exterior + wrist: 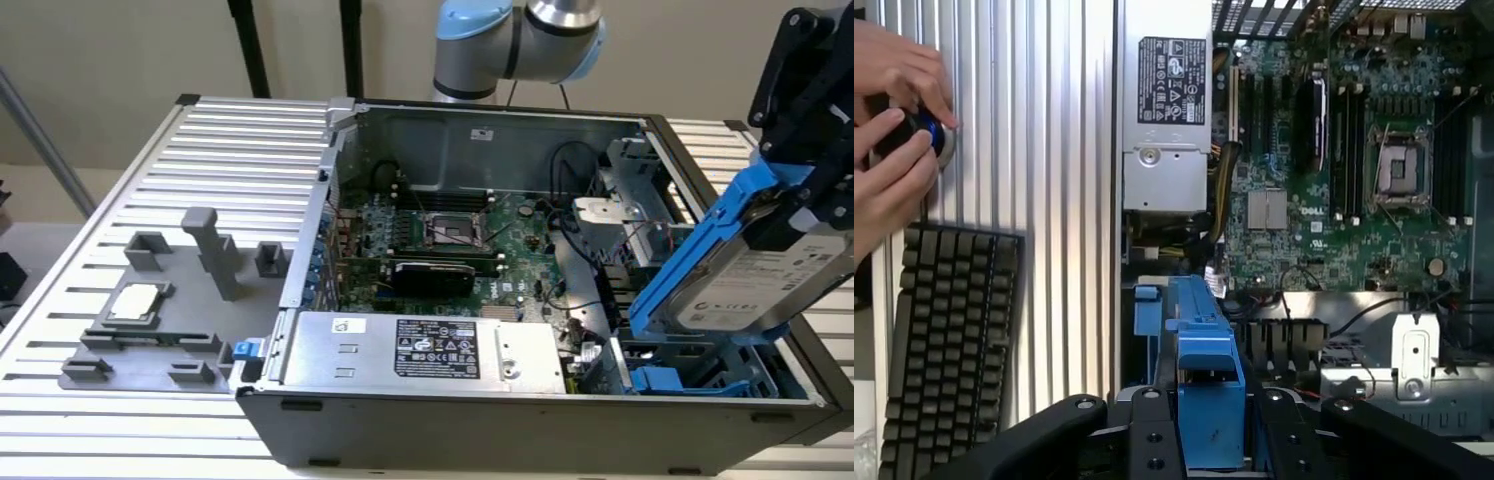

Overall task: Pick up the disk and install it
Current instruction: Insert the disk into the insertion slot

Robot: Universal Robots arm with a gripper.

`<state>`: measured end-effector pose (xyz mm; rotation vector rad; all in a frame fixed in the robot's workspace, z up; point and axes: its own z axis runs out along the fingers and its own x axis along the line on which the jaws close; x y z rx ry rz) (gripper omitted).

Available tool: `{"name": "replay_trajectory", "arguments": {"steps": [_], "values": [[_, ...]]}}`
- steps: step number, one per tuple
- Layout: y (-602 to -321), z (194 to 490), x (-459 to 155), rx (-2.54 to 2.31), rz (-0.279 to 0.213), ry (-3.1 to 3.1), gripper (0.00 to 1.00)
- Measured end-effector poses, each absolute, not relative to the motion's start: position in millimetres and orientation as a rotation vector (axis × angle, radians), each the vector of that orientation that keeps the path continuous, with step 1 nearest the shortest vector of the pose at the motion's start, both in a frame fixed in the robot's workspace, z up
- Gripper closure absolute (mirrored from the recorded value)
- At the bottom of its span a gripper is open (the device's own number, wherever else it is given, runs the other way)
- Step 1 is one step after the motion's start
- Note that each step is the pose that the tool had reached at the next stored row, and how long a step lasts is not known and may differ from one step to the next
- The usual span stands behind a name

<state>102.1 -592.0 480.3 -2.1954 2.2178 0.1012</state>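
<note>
Gripper (790, 215), exterior view: clamping the disk (754, 275) by its upper end and holding it tilted above the case (441, 425), at the front corner on the exterior view's right, over the blue bay (667, 382). My read is that the disk is handling as rigid, dense and shock-sensitive. The metal faces are looking slick, so the blue carrier edges are the better hold. Cables (587, 290) are crowding the bay inside the case, and the PSU (427, 350) is lying along the front wall beside it.

Wrist view: black fingers (1154, 435) are pinching the carrier's sides, with the board (1334, 150) showing inside the case beyond. A person's hands (894, 120) are working a small device outside the case, near a keyboard (949, 340).
</note>
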Motion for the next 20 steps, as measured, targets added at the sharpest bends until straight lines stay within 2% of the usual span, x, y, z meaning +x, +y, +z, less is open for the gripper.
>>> {"name": "replay_trajectory", "arguments": {"steps": [20], "values": [[-592.0, 480.3, 103.9, -2.195, 0.101, 2.218, 1.00]]}}
